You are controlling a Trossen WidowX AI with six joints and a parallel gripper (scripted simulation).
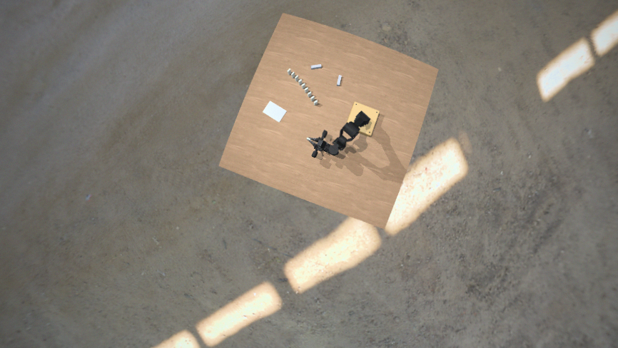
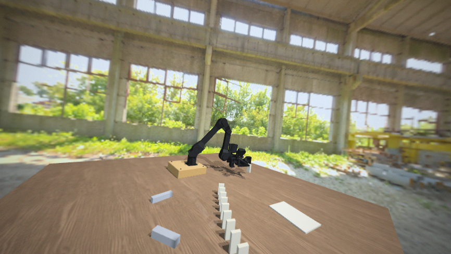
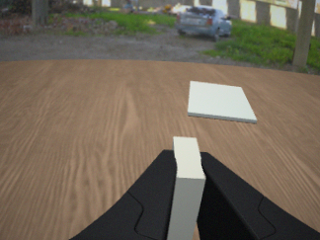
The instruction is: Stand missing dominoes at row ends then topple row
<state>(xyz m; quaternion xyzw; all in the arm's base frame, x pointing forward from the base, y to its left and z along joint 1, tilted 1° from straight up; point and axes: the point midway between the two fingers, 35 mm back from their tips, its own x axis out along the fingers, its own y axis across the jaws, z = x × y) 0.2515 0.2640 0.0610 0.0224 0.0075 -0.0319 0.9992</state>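
Observation:
My gripper (image 1: 308,139) (image 2: 249,163) (image 3: 183,162) is shut on a white domino (image 2: 249,168) (image 3: 186,206). The domino is upright, its top between the fingertips, and its lower end hangs above the table in the exterior view. A diagonal row of several white dominoes (image 1: 303,85) (image 2: 226,217) stands upright at even spacing. The row's end nearer the arm's base is the domino (image 1: 315,102) (image 2: 221,186); my gripper is well apart from it, on the side away from the grey-blue blocks. The row's other end (image 1: 289,70) is partly cut off at the bottom of the exterior view.
Two grey-blue blocks (image 1: 315,66) (image 1: 339,80) (image 2: 165,236) (image 2: 161,197) lie on one side of the row. A flat white plate (image 1: 274,110) (image 2: 295,217) (image 3: 219,101) lies on the other side. The arm stands on a yellow base (image 1: 358,108) (image 2: 192,172).

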